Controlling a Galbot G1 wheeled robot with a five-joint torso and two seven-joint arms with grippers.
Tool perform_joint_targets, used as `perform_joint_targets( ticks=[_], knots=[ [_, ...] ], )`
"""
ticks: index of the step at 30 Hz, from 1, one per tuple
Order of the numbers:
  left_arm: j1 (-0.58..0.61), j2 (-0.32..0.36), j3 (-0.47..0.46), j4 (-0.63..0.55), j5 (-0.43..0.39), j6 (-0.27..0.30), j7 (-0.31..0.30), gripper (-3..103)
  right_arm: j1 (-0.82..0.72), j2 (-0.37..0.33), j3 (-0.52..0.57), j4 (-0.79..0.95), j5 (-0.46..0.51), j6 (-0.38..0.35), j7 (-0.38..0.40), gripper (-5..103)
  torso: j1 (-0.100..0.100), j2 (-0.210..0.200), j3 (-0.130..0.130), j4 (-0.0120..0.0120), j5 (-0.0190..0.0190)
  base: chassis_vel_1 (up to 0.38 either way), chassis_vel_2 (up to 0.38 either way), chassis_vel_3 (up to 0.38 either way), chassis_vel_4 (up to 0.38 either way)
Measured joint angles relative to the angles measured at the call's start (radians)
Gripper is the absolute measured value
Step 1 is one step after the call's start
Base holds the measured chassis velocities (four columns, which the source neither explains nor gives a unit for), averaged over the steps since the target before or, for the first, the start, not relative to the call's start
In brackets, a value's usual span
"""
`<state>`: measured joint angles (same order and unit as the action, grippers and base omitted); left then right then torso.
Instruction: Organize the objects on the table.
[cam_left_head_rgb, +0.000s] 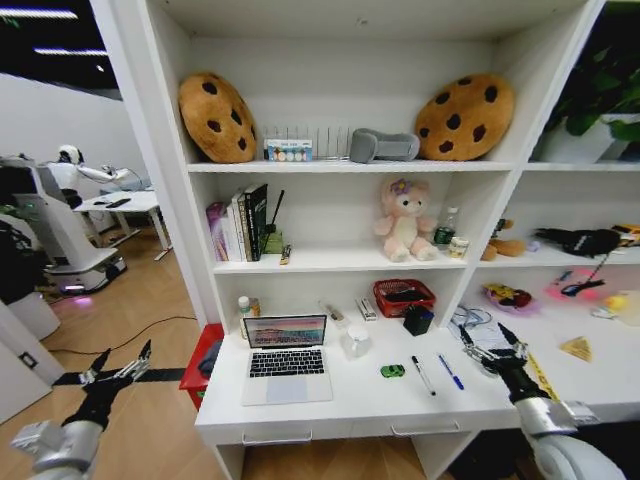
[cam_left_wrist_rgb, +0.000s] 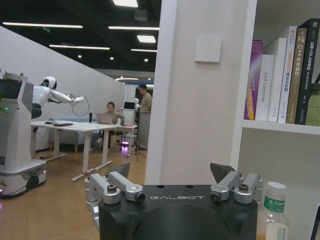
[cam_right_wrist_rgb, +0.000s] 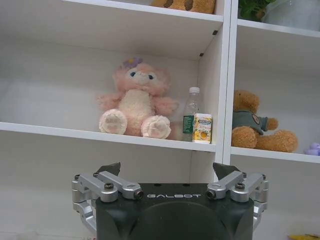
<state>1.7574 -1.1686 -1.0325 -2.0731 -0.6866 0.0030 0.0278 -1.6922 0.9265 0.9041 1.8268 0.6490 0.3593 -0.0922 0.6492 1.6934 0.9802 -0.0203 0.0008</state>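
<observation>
Tools both wide: left tool lower left, right tool lower right; I'd approach blue pen squarely.

1. Left claw: fingertips barely rise above the black housing in the left wrist view; lower finger parts hidden behind it.
2. Right claw: likewise, tips alone clear the housing in the right wrist view.
3. Bench: right end cut off by the picture edge; lower legs below the frame.
4. Books: spine titles too small to read in the head view.
5. Red basket: dark contents indistinct.
6. Laptop: screen image too small to make out.
</observation>
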Motion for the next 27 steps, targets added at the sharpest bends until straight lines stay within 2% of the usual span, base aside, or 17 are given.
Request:
perform_joint_targets(
  ticks=[1, 3, 6, 7, 8, 9, 11, 12, 14, 15, 17, 18, 21, 23, 25, 26, 27],
  knots=[
    [-0.003, -0.002, 0.002, 0.001, 0.01, 0.0, -0.003, 82, 0.001, 0.0, 0.0, -0.002, -0.01, 0.0, 0.003, 100, 0.0, 0.0, 0.0, -0.0001, 0.0001, 0.0, 0.0, 0.0, 0.0],
    [-0.004, -0.002, 0.003, 0.002, 0.016, 0.0, -0.004, 82, 0.001, 0.001, 0.0, -0.003, -0.015, 0.0, 0.005, 100, -0.001, 0.0, 0.0, -0.0002, 0.0001, 0.0, 0.0, 0.0, 0.0],
    [-0.003, -0.002, 0.004, 0.002, 0.024, -0.002, -0.004, 72, 0.001, 0.002, -0.001, -0.005, -0.02, 0.0, 0.008, 100, -0.001, 0.001, 0.0, -0.0002, 0.0, 0.0, 0.0, 0.0, 0.0],
    [-0.003, -0.002, 0.004, 0.002, 0.024, -0.002, -0.004, 72, 0.001, 0.002, -0.001, -0.005, -0.02, 0.0, 0.008, 100, -0.001, 0.001, 0.0, -0.0002, 0.0, 0.0, 0.0, 0.0, 0.0],
    [-0.003, -0.001, 0.004, 0.002, 0.024, -0.003, -0.005, 60, 0.001, 0.002, -0.001, -0.006, -0.02, 0.0, 0.009, 100, -0.001, 0.001, 0.0, -0.0002, 0.0001, 0.0, 0.0, 0.0, 0.0],
    [-0.003, 0.0, 0.003, 0.002, 0.024, -0.003, -0.005, 60, 0.002, 0.002, -0.002, -0.006, -0.021, 0.0, 0.009, 100, -0.001, 0.0, 0.0, -0.0001, 0.0001, 0.0, 0.0, 0.0, 0.0],
    [-0.005, 0.002, 0.002, 0.002, 0.023, -0.004, -0.005, 50, 0.003, 0.002, -0.002, -0.006, -0.021, 0.0, 0.009, 100, -0.001, 0.0, 0.0, -0.0001, 0.0001, 0.0, 0.0, 0.0, 0.0],
    [-0.005, 0.002, 0.002, 0.002, 0.023, -0.004, -0.005, 50, 0.003, 0.002, -0.002, -0.006, -0.021, 0.0, 0.009, 100, -0.001, 0.0, 0.0, -0.0001, 0.0001, 0.0, 0.0, 0.0, 0.0],
    [-0.006, 0.003, 0.002, 0.0, 0.02, -0.004, -0.005, 39, 0.003, 0.002, -0.002, -0.006, -0.02, 0.0, 0.01, 100, -0.001, 0.0, 0.0, -0.0001, 0.0001, 0.0, 0.0, 0.0, 0.0],
    [-0.006, 0.003, 0.002, 0.0, 0.02, -0.004, -0.005, 39, 0.003, 0.002, -0.002, -0.006, -0.02, 0.0, 0.01, 100, -0.001, 0.0, 0.0, -0.0001, 0.0001, 0.0, 0.0, 0.0, 0.0],
    [-0.006, 0.004, 0.002, -0.002, 0.019, -0.004, -0.005, 28, 0.003, 0.002, -0.002, -0.006, -0.02, 0.0, 0.011, 100, -0.001, 0.0, 0.0, 0.0, 0.0001, 0.0, 0.0, 0.0, 0.0],
    [-0.006, 0.004, 0.002, -0.002, 0.019, -0.004, -0.005, 28, 0.003, 0.002, -0.002, -0.006, -0.02, 0.0, 0.011, 100, -0.001, 0.0, 0.0, 0.0, 0.0001, 0.0, 0.0, 0.0, 0.0],
    [-0.007, 0.006, 0.002, -0.003, 0.018, -0.004, -0.005, 12, 0.003, 0.002, -0.003, -0.006, -0.024, 0.0, 0.015, 100, -0.001, 0.0, 0.0, -0.0001, 0.0001, 0.0, 0.0, 0.0, 0.0],
    [-0.007, 0.007, 0.002, -0.004, 0.018, -0.003, -0.004, 7, 0.003, 0.003, -0.003, -0.007, -0.024, 0.0, 0.015, 100, -0.001, 0.0, 0.0, -0.0001, 0.0001, 0.0, 0.0, 0.0, 0.0],
    [-0.007, 0.008, 0.002, -0.004, 0.018, -0.003, -0.004, 7, 0.003, 0.003, -0.003, -0.007, -0.024, 0.0, 0.015, 100, -0.001, 0.0, 0.0, -0.0001, 0.0, 0.0, 0.0, 0.0, 0.0],
    [-0.007, 0.008, 0.001, -0.005, 0.018, -0.003, -0.004, 1, 0.003, 0.003, -0.004, -0.007, -0.024, 0.0, 0.015, 100, -0.001, 0.0, 0.0, -0.0001, 0.0001, 0.0, 0.0, 0.0, 0.0],
    [-0.007, 0.008, 0.001, -0.005, 0.018, -0.003, -0.004, 1, 0.003, 0.003, -0.004, -0.007, -0.024, 0.0, 0.015, 100, -0.001, 0.0, 0.0, -0.0001, 0.0001, 0.0, 0.0, 0.0, 0.0]
  ],
)
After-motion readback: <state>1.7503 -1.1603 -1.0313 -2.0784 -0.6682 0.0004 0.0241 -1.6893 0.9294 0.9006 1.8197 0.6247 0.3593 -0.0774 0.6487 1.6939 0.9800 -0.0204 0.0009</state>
